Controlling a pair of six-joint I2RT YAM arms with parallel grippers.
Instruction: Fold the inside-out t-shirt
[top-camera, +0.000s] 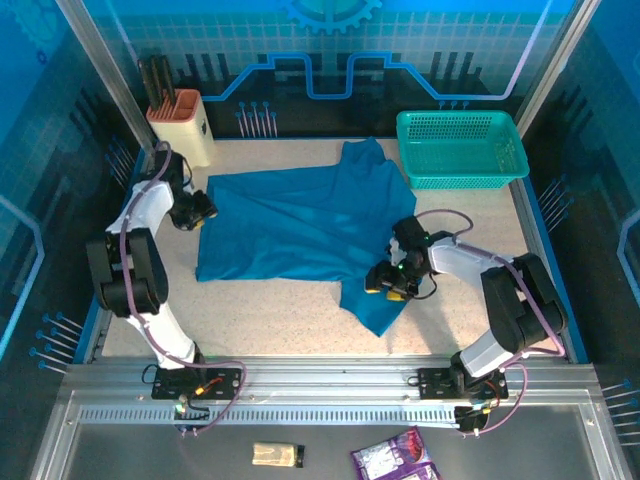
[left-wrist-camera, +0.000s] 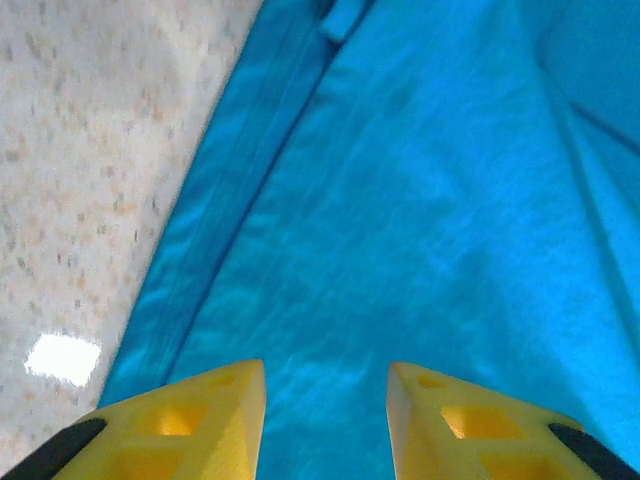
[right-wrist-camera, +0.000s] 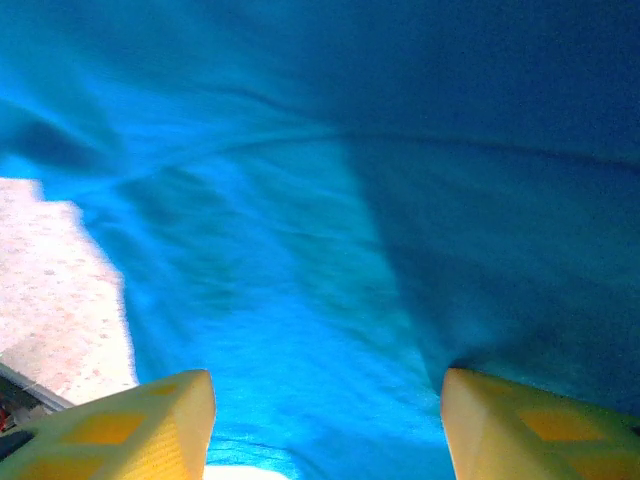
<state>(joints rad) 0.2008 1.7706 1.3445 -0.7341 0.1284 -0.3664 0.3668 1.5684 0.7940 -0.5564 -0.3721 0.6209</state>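
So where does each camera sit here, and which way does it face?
Top external: above and behind the arm bases, looking down on the table, t-shirt and basket; both arms, left gripper and right gripper show.
Left wrist: on the left arm's wrist, looking down past its yellow fingers at the shirt's hemmed edge and bare table.
Right wrist: on the right arm's wrist, looking past its yellow fingers across rumpled shirt cloth.
Shared: all three see the t-shirt and tabletop.
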